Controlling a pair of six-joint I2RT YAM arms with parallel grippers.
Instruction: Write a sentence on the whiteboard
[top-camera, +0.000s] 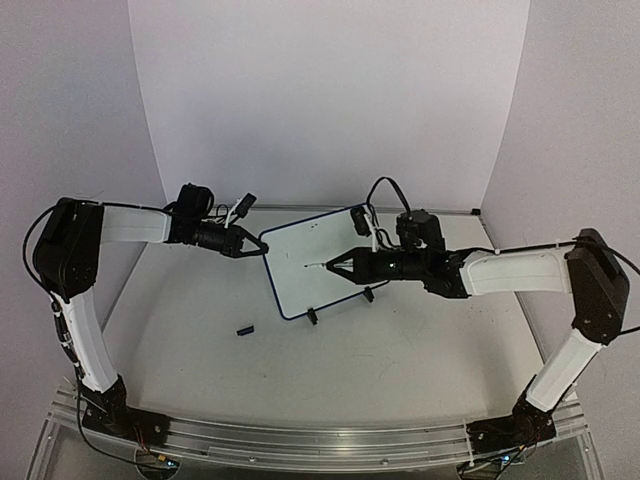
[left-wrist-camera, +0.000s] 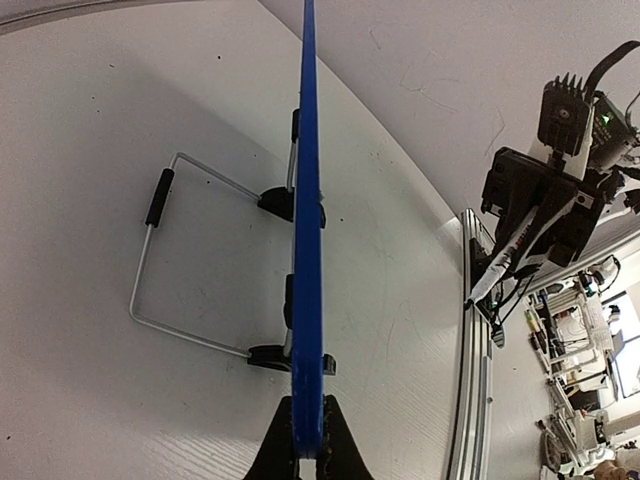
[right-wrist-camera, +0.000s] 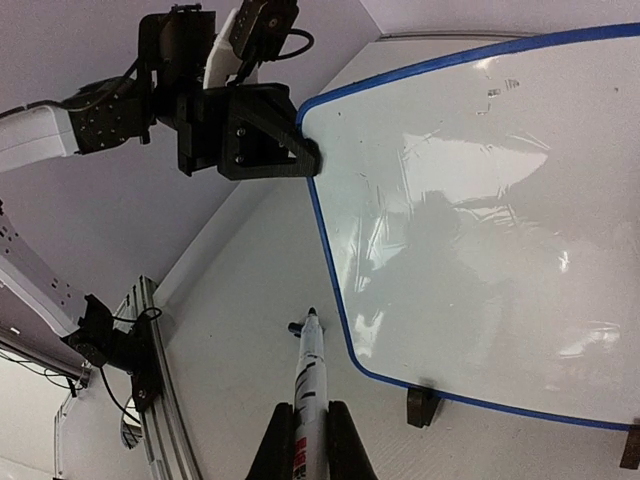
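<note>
White table (top-camera: 400, 350); whiteboard (top-camera: 310, 265) edge held in left claw (top-camera: 258, 246)

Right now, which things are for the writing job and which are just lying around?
For the job: whiteboard, held at its edge by the left pincer; marker, held in the right pincer.
Just lying about: small black piece on the table, maybe a cap.

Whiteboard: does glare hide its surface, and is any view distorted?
Right wrist view: bright glare patches and a dark reflection on the whiteboard, but its surface is visible. Left wrist view: fisheye curves the table edge. Top external view: even light.
</note>
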